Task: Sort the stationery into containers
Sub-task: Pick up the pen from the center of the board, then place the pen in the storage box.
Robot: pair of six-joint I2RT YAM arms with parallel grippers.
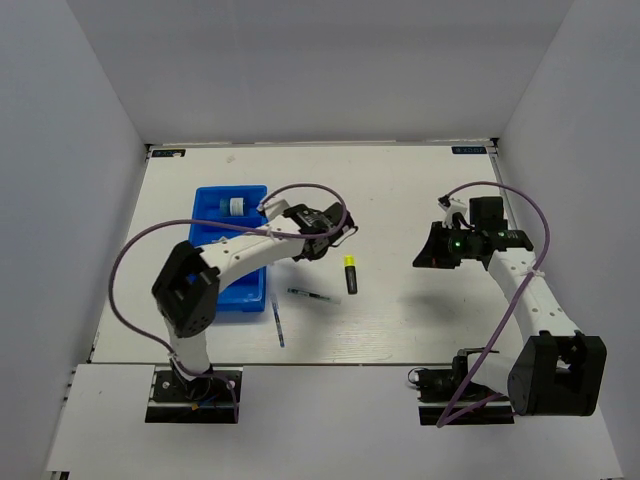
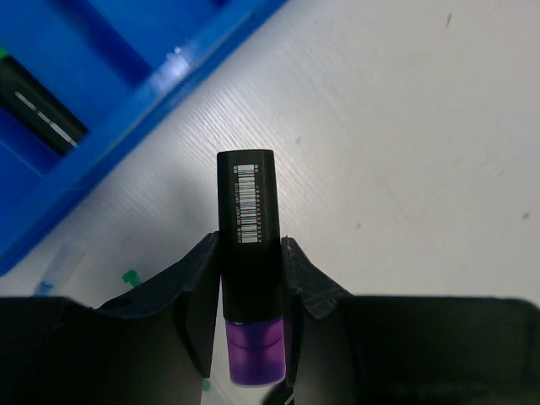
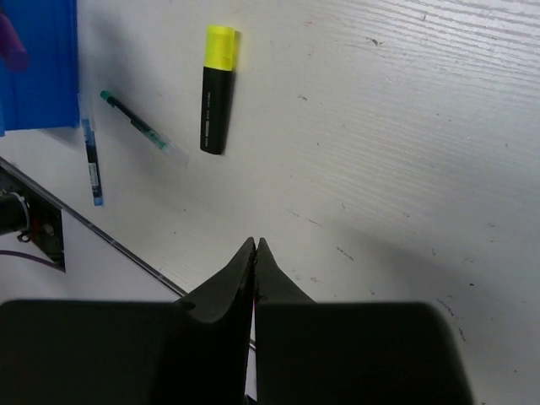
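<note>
The left tool (image 2: 250,246) pinches the black marker (image 2: 246,198) with the purple tip. It holds it over the white worktop (image 1: 400,200), just beside the blue tray (image 1: 250,290). The purple end points back at the wrist. The right tool (image 3: 256,243) is pressed together with nothing in it, well apart from the tray. A little round pot (image 1: 236,206) sits in the far part of the tray. The yellow-capped highlighter (image 1: 351,274), a green pen (image 1: 312,295) and a blue pen (image 1: 278,322) lie on the worktop.
</note>
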